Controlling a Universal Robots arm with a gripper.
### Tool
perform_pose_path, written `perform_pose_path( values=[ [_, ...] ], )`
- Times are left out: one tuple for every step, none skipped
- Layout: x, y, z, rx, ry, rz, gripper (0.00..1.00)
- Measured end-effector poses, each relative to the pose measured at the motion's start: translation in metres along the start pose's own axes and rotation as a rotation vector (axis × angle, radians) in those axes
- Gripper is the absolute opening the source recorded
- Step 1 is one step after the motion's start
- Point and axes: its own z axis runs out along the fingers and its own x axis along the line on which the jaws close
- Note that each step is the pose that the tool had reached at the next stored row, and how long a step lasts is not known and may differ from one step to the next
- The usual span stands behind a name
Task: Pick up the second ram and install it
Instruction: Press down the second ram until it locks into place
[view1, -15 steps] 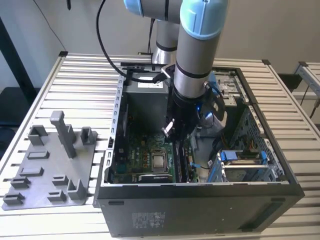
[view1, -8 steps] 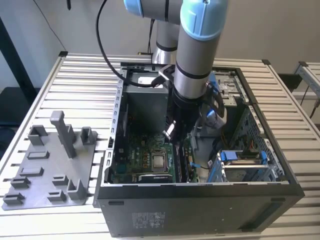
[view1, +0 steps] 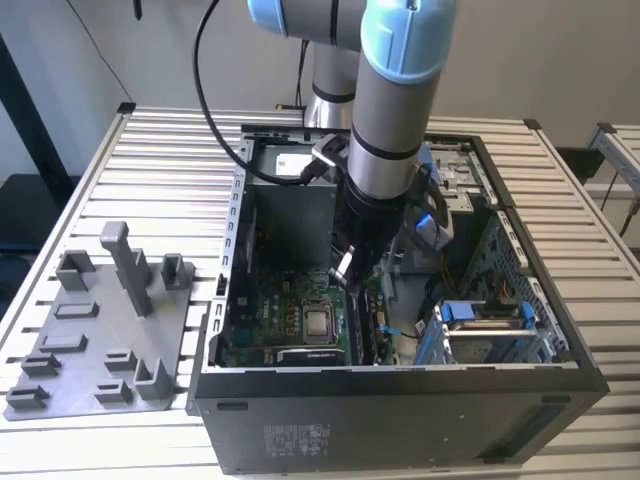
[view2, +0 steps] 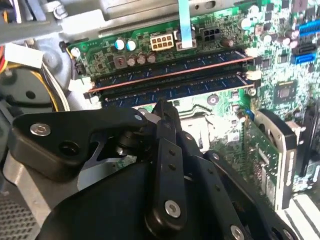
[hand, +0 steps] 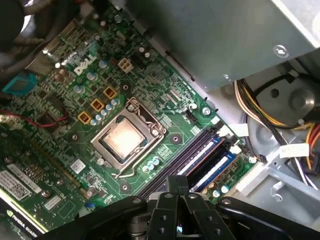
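Black end effector (view2: 162, 107) links crowd both wrist views, the fingertips drawn together with nothing visible between them, the tip down inside the case (view1: 400, 400) just over the memory slots. Directly ahead of that tip the second ram (view2: 175, 86) stands on edge in its slot, no longer carried. Whether the tip touches its top edge I cannot tell. Its long axis runs crosswise to the fingers, each end pointing at a white latch (view2: 253, 75). Its flat faces are upright and parallel to the other ram (view2: 170, 67), which sits in the neighbouring slot one step further from the tip. The step in hand looks like the seating stage: the board is placed, and the closed fingers seem set to serve as a pusher. I judge the task near its end, though the latch positions are too unclear to call the board locked. Seating calls for straight downward pressure on the top edge, centred so the board does not rock, until both latches close. Beyond the slots, to one side of the end effector, lies the processor socket (hand: 125, 137) on the green board (hand: 165, 100). Outside the case, well away from the end effector, the grey tray (view1: 90, 340) rests on the slatted desk (view1: 170, 180).
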Motion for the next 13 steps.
perform_pose_path(
  values=[
    [0.0000,0.0000,0.0002,-0.0006,0.0002,-0.018,0.11],
    [0.0000,0.0000,0.0003,-0.0010,0.0006,-0.036,0.11],
    [0.0000,0.0000,0.0007,-0.0016,0.0008,-0.054,0.11],
    [0.0000,0.0000,0.0010,-0.0021,0.0012,-0.072,0.11],
    [0.0000,0.0000,0.0013,-0.0025,0.0015,-0.090,0.11],
    [0.0000,0.0000,0.0016,-0.0030,0.0020,-0.108,0.11],
    [0.0000,0.0000,0.0020,-0.0035,0.0023,-0.126,0.11],
    [0.0001,0.0000,0.0021,-0.0040,0.0028,-0.145,0.11],
    [0.0001,0.0000,0.0023,-0.0044,0.0033,-0.163,0.11],
    [0.0001,0.0000,0.0024,-0.0049,0.0037,-0.181,0.11],
    [0.0001,0.0000,0.0026,-0.0055,0.0038,-0.199,0.11],
    [0.0000,0.0000,0.0026,-0.0060,0.0041,-0.217,0.11],
    [0.0000,0.0000,0.0026,-0.0065,0.0045,-0.236,0.11]
  ],
)
